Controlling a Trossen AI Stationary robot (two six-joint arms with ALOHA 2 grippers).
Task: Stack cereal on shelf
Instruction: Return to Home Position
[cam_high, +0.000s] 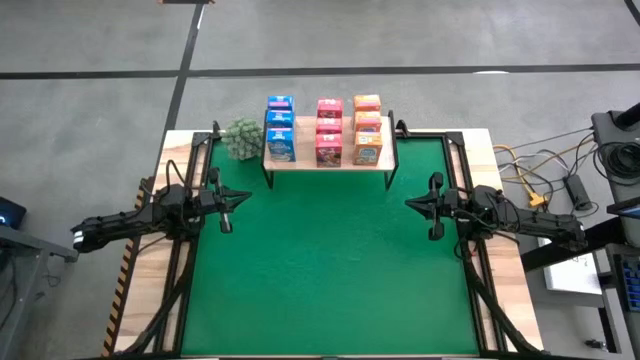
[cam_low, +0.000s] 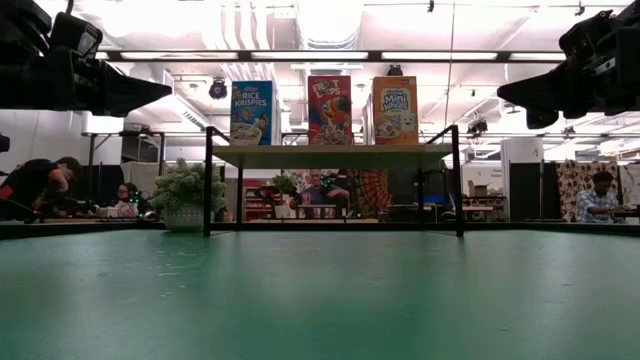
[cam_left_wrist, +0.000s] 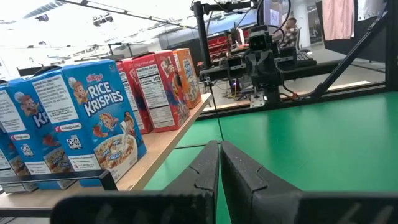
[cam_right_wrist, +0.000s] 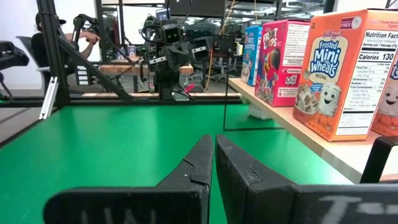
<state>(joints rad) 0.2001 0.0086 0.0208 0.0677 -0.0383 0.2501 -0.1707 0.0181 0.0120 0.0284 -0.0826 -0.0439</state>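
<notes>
Cardboard cereal boxes (cam_high: 328, 148) sit on flat wood shelf (cam_high: 306, 156), well apart from L gripper (cam_high: 238, 199) & R gripper (cam_high: 412, 205); both pinched closed, empty.

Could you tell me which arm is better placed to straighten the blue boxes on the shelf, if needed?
Probably the left. The blue boxes stand at the left end of the shelf, on the side of the left gripper. The right gripper sits opposite, nearer the orange boxes.
</notes>
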